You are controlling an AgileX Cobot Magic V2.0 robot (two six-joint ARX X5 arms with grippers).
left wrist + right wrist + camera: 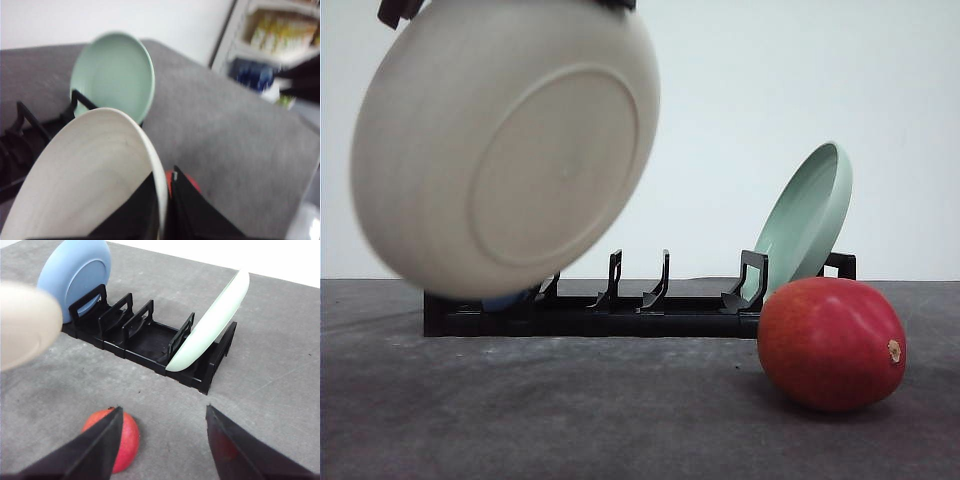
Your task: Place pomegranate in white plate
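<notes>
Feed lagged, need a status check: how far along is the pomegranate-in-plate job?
Early. Done: white plate is out of the black rack. In hand: left gripper holds it by the rim, tilted in the air. Left: set it down; the pomegranate sits on the table, with the right gripper open above it.

Stood on the grey table: a black slotted dish rack. Leaned in its end slot, tilted outward: a pale green plate. Slotted upright at the opposite end: a blue plate. Left bare between them: several dividers. Blurred beyond the table's edge: shelving with packages.
</notes>
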